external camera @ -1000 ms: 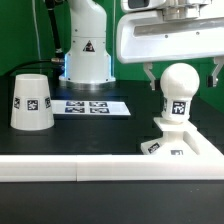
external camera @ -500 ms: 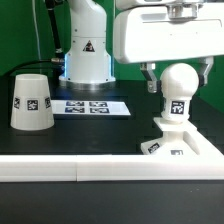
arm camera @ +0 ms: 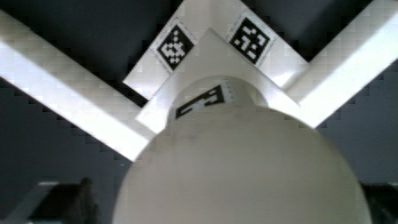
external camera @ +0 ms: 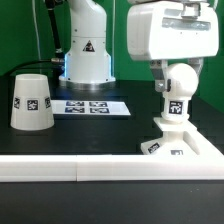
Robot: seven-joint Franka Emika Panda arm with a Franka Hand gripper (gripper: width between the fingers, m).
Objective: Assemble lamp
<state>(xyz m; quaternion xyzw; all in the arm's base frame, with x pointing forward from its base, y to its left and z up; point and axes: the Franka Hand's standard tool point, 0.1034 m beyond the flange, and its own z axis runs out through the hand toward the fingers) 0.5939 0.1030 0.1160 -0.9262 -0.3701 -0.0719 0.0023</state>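
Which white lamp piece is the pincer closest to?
The bulb standing on the base: the pincer straddles its ball top. The cup-shaped shade sits far off at the exterior view's left.

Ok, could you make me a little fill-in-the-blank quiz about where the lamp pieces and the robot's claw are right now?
The gripper has one finger on each side of the ____.
That part stands upright on the square ____.
The shade stands apart on the table, wide end ____.
Missing words: bulb; base; down.
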